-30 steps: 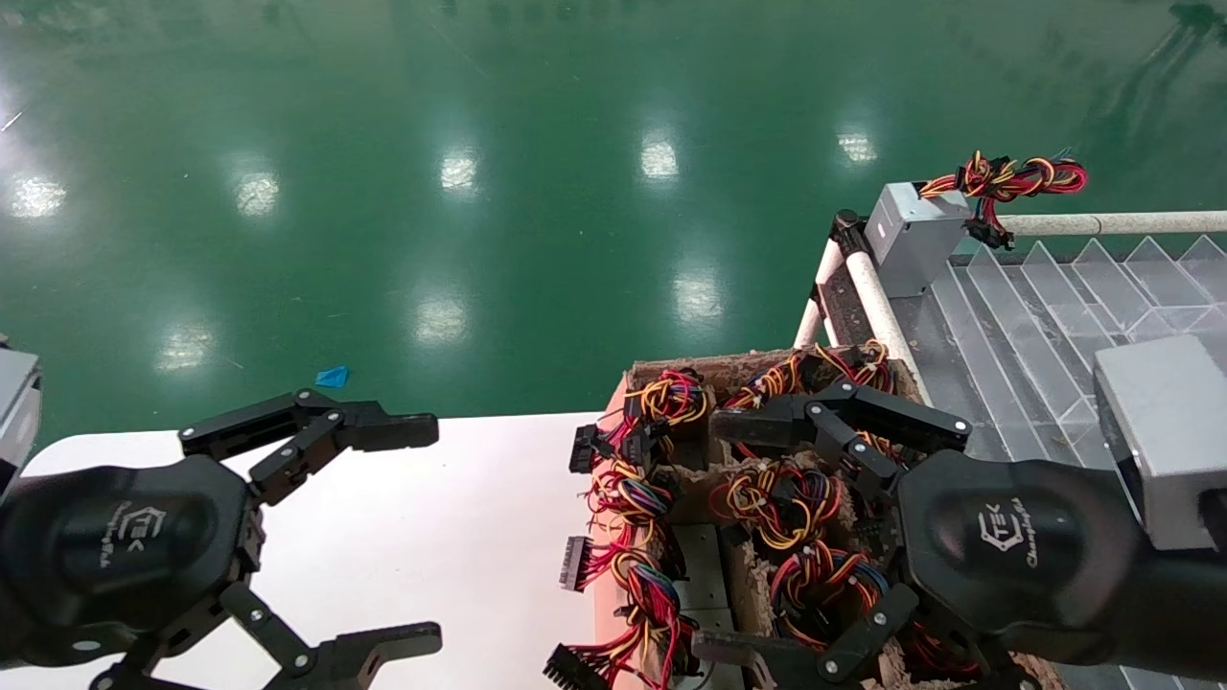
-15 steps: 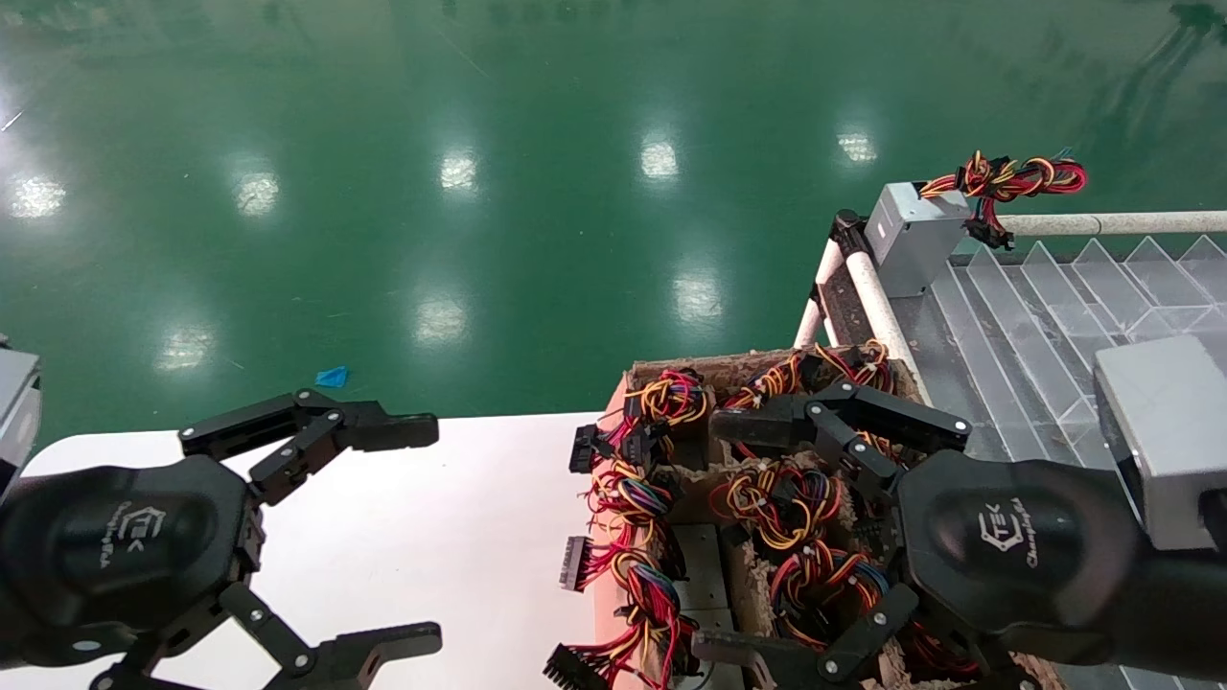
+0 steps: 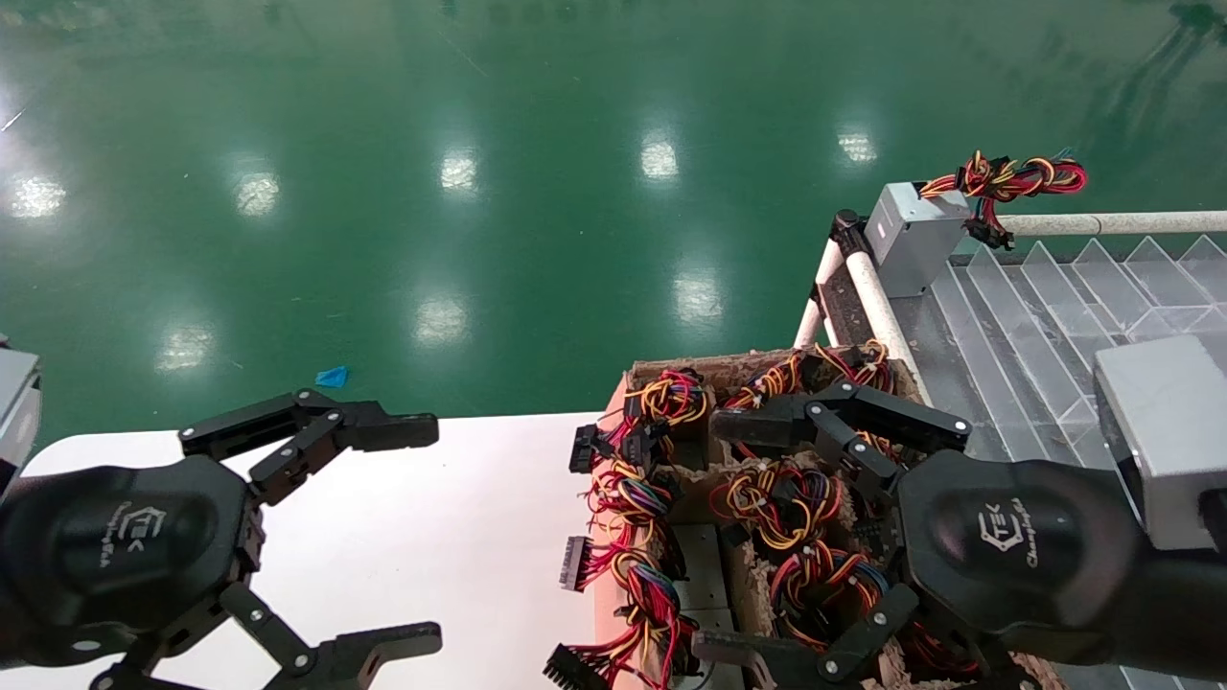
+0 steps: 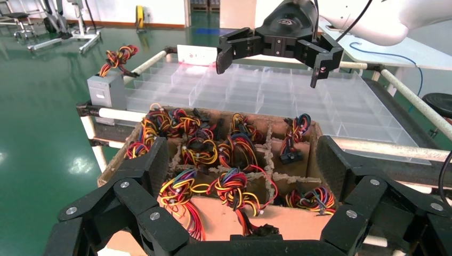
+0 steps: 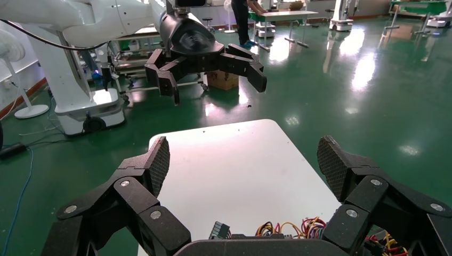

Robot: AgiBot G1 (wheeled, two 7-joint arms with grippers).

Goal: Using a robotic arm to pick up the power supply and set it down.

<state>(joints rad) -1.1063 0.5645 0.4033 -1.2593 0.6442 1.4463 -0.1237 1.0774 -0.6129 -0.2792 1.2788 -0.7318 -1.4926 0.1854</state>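
A white flat surface (image 3: 431,517) lies on the left; against its right edge sits a brown cardboard divided box (image 3: 671,367) with tied bundles of red, yellow and black wires (image 3: 781,498) in its cells. Right of the box is a clear plastic compartment tray (image 3: 1035,326). At the tray's far left corner stands a grey sheet-metal power supply (image 3: 913,238) (apparently resting on the rail).

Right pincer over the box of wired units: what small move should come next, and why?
Probably a shift toward the front of the box, tilting the still level fingers down: the right pincer hangs open above the cardboard box, holding nothing, with a power supply and wire bundles beneath its fingers. The left pincer waits open above the white table.
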